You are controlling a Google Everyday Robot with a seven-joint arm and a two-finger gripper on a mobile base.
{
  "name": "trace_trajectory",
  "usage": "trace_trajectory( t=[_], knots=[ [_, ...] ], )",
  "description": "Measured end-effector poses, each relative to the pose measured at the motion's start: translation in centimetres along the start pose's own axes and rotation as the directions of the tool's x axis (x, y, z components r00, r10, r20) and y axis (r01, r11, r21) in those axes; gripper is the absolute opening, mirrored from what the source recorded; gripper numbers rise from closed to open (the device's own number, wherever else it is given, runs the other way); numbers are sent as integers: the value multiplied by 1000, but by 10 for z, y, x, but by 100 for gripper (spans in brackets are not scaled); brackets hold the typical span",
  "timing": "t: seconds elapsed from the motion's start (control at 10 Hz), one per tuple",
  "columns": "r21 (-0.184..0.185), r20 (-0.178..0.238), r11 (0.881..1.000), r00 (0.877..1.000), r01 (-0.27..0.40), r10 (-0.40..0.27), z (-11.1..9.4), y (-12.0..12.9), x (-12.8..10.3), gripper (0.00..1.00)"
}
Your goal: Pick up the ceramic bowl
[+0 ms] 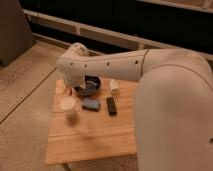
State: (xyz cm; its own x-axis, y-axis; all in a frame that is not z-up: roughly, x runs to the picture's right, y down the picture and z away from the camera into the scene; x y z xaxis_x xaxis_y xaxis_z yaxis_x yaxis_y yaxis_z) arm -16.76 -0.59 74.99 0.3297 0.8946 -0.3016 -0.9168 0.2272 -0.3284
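The ceramic bowl (91, 85) is dark, round and shallow, and stands at the back of the wooden table (95, 135). My white arm reaches in from the right, with its wrist (75, 62) bending down over the bowl's left side. The gripper (81, 90) hangs below the wrist at the bowl's left rim and is mostly hidden by the arm. Whether it touches the bowl cannot be told.
A small white cup (67, 106) stands at the table's left. A flat blue block (91, 104) lies just in front of the bowl. A black remote-like object (111, 105) lies to its right, and a small white object (114, 86) sits behind that. My arm's bulk covers the right side.
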Motion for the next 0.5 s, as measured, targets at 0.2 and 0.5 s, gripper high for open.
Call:
trace_trajectory(
  t=[0.2, 0.5],
  knots=[
    [0, -2, 1000, 1000, 3, -3, 1, 2, 0, 65],
    [59, 4, 994, 996, -93, 93, 5, -52, 3, 65]
  ],
)
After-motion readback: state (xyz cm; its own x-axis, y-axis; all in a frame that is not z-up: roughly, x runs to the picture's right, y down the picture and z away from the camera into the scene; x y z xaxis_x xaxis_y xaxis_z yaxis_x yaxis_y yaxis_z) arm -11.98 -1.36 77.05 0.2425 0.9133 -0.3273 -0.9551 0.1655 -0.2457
